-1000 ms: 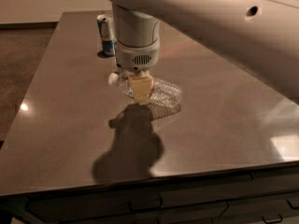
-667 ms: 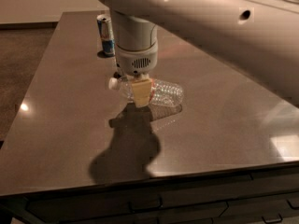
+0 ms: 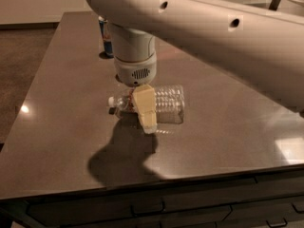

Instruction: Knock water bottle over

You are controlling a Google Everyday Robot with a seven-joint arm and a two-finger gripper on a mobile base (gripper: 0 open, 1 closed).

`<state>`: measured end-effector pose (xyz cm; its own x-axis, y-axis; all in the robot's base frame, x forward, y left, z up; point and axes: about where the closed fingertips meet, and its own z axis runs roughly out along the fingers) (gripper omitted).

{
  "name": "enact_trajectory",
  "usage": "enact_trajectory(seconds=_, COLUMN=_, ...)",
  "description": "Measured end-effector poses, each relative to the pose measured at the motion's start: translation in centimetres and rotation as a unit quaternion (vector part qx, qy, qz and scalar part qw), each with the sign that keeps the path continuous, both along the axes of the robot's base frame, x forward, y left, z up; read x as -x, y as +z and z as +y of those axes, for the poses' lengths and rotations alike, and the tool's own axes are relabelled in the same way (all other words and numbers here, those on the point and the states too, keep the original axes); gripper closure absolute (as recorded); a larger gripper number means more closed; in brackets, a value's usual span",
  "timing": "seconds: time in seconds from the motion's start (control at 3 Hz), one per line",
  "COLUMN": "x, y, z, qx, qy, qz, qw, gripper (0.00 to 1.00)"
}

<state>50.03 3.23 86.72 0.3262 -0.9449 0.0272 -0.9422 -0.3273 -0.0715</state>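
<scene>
The water bottle (image 3: pixel 166 103) is clear and ribbed, with a white cap (image 3: pixel 111 100) pointing left. It lies on its side in the middle of the dark table (image 3: pixel 61 127). The gripper (image 3: pixel 147 121) hangs from the big white arm (image 3: pixel 199 27) directly over the bottle's middle. Its cream tip reaches down in front of the bottle to a little above the table top. The gripper hides the bottle's label for the most part.
A slim blue-and-silver can (image 3: pixel 105 34) stands upright at the back of the table, behind the arm's wrist. The table's front edge (image 3: pixel 190 175) runs below, with drawers under it. The arm's shadow falls on the table in front of the bottle.
The gripper has moved down a little. The lying bottle has shifted the same way with it. The can has not moved.
</scene>
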Motion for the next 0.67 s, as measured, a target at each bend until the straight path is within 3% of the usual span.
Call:
enact_trajectory(seconds=0.33, x=0.47, y=-1.13, z=-0.04, qx=0.005, qy=0.007, qz=0.017, qw=0.9998, gripper=0.00)
enact_trajectory(seconds=0.67, x=0.48, y=-1.17, z=-0.04, qx=0.005, qy=0.007, qz=0.018, qw=0.9998, gripper=0.00)
